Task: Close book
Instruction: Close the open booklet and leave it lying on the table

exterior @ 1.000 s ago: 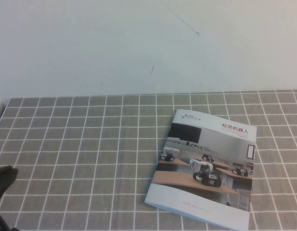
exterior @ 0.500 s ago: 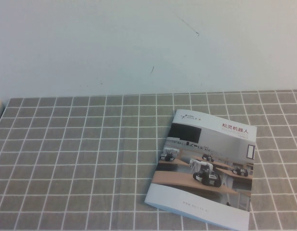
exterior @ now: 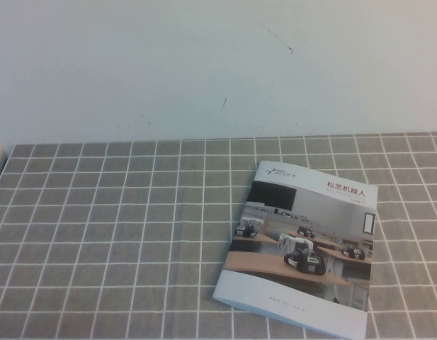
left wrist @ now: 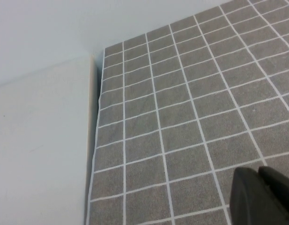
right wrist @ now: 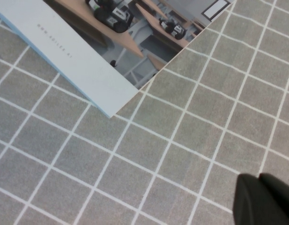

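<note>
Robotics brochure (exterior: 299, 248) lies shut and flat at 4 o'clock on the tabletop (exterior: 119, 227). Judged thin, light, floppy and glossy; take it by the cover's free edge. Left hand (left wrist: 263, 197) is over the 9 o'clock edge, right hand (right wrist: 266, 199) near the brochure's corner. Cannot tell whether either is apart or together.

Book (exterior: 300, 248) alone obstructs tablecloth (exterior: 119, 234); left claw (left wrist: 261, 190) near its edge, right claw (right wrist: 262, 194) near book.

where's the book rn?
High view: the book lies closed on the checked cloth, on the robot's right, toward the near edge. The left gripper and right gripper show only in their wrist views, off the book.
</note>
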Tool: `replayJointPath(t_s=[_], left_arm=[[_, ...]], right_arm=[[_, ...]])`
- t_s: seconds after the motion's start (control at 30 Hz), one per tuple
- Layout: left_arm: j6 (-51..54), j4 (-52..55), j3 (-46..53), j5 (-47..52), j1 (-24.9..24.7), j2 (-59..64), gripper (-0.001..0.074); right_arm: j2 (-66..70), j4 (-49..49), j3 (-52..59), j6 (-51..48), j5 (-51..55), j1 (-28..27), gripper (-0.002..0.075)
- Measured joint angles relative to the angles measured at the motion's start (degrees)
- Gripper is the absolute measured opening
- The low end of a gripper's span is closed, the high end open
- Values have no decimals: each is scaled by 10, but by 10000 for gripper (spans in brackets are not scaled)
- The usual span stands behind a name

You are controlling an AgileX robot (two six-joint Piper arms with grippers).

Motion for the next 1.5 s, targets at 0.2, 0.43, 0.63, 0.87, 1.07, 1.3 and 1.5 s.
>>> replayJointPath(t_s=[0.2,0.43,0.63,0.87,1.07,1.3,1.5], left_arm=[[-62,0,0,-1,0,-1,-2],[-148,0,0,-2,0,-2,-2],[-152,-2,0,-2,0,-2,-2],[-151,-27,0,-3,0,-2,-2],[-151,-28,0,-3,0,-2,-2],[-151,-29,0,-3,0,-2,-2],[-151,-29,0,-3,0,-2,-2]], right_arm=[[-1,3,0,0,1,0,-3],[-2,3,0,0,1,0,-3],[-2,3,0,0,1,0,-3],[-2,3,0,0,1,0,-3],[-2,3,0,0,1,0,-3],[-2,3,0,0,1,0,-3],[-2,3,0,0,1,0,-3]])
